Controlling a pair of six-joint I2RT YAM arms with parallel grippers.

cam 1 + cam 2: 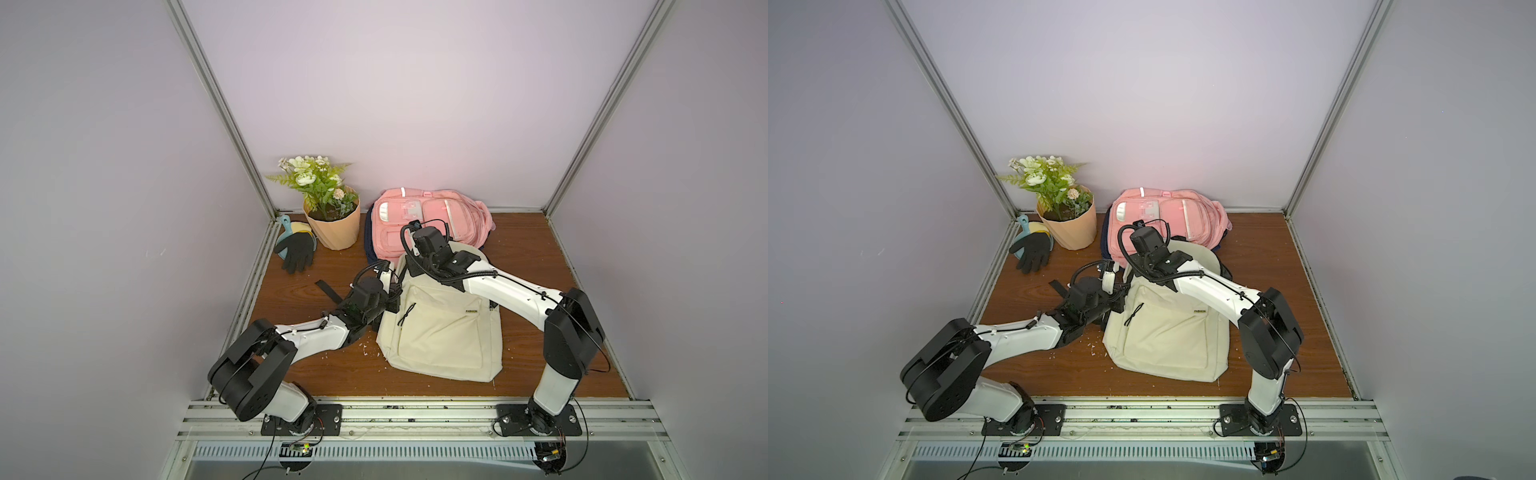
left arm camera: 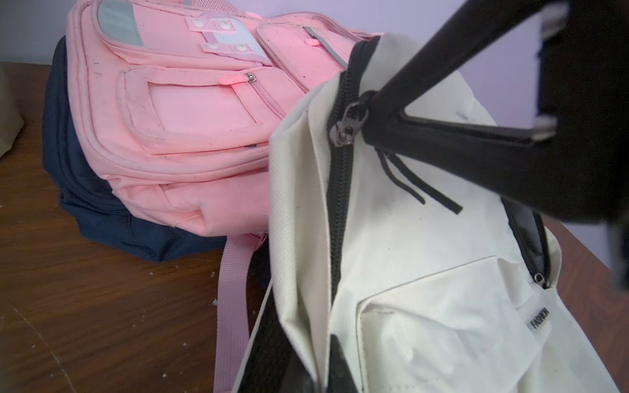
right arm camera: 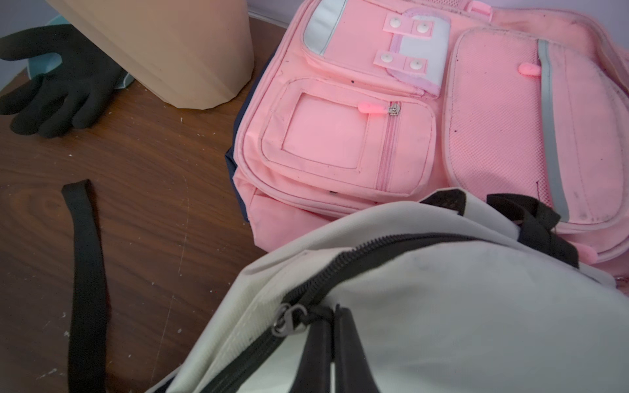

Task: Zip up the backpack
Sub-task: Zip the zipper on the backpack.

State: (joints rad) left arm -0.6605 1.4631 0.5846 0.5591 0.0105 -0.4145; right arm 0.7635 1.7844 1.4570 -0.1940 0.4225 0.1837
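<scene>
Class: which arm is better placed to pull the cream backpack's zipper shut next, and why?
Right. The right gripper is shut on the zipper pull at the slider; the left gripper only clamps the backpack edge, away from it.

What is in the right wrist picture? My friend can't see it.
The right pincer pinches the black zipper pull of a cream backpack. Behind lie a pink backpack and a black glove on a wooden table.

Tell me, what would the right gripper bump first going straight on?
Probably the zipper slider on the cream backpack; the right gripper, shut on the pull cord, points straight at it.
</scene>
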